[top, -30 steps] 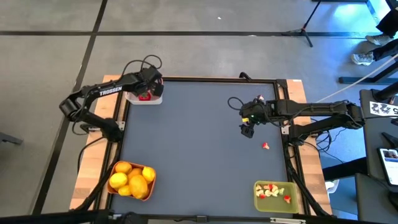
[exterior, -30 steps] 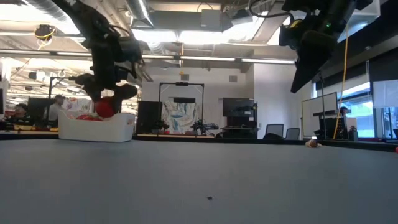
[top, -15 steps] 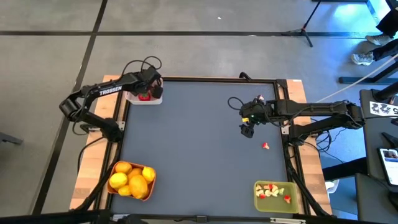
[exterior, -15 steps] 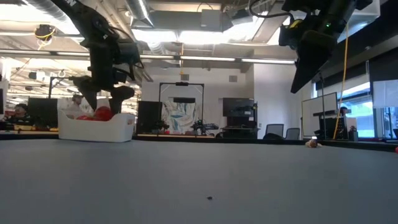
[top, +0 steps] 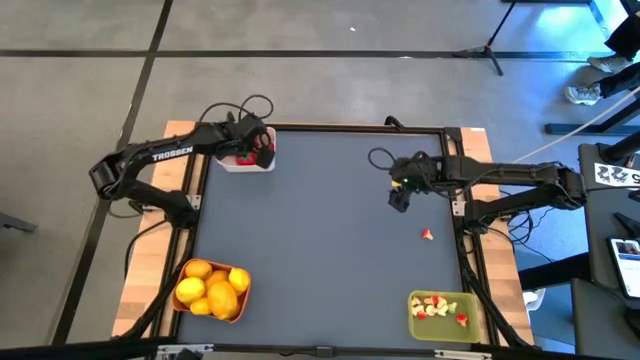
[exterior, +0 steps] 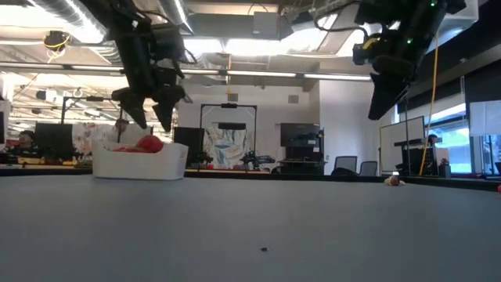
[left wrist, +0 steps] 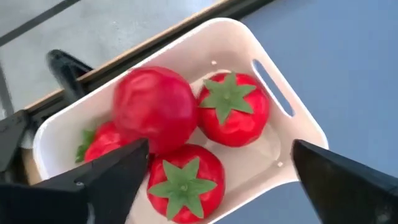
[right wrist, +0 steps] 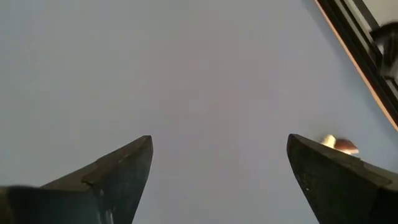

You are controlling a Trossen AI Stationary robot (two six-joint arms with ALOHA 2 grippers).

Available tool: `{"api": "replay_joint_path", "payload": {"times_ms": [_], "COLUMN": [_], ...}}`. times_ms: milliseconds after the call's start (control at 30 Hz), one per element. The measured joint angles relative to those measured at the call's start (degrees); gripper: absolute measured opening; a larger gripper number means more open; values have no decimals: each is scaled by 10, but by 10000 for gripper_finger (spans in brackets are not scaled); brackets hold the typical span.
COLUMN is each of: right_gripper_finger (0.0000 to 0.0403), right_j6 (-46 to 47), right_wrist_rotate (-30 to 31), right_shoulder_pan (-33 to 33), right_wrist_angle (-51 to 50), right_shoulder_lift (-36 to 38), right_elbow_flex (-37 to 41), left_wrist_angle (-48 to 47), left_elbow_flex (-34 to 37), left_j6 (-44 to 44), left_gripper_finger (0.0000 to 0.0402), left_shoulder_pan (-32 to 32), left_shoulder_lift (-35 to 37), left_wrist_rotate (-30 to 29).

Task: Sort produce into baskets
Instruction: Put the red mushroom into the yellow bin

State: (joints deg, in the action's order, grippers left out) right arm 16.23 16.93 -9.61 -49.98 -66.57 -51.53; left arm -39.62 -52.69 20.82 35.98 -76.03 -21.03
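Glossy red plastic tomatoes [left wrist: 231, 111] fill the smooth white square basket [left wrist: 292, 134] beneath my wide-open left tool [left wrist: 217, 180], while my right tool [right wrist: 217, 180] gapes over matte grey desk [top: 320, 250].

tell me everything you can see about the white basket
The white basket is a small, shallow, smooth bin that looks like plastic, with rounded corners and a slot handle cut in one wall. It sits upright at the table's far left corner, by the edge. Inside lie four red tomatoes, three showing green leafy tops, packed against each other and the walls. The left end effector hangs open just above it, not touching.
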Motion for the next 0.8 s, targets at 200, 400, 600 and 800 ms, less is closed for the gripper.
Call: {"api": "replay_joint_path", "payload": {"times_ms": [200, 400, 600, 800], "right_gripper_finger": [369, 369, 368, 336], "right_j6": [5, 59, 140, 199], "right_wrist_rotate": [-73, -150, -151, -193], "right_shoulder_pan": [-17, 22, 81, 111], "right_wrist_angle": [-57, -112, -159, -147], "right_shoulder_lift": [0, 0, 1, 0], "right_elbow_flex": [0, 0, 36, 121], "left_wrist_angle": [-3, 30, 63, 100], "left_elbow_flex": [0, 0, 0, 0], "left_j6": [13, 24, 43, 47], "left_gripper_finger": [388, 388, 388, 388], "left_shoulder_pan": [-30, -94, -162, -210], "left_shoulder_lift": [34, 49, 48, 48], "left_wrist_rotate": [21, 27, 28, 28]}}
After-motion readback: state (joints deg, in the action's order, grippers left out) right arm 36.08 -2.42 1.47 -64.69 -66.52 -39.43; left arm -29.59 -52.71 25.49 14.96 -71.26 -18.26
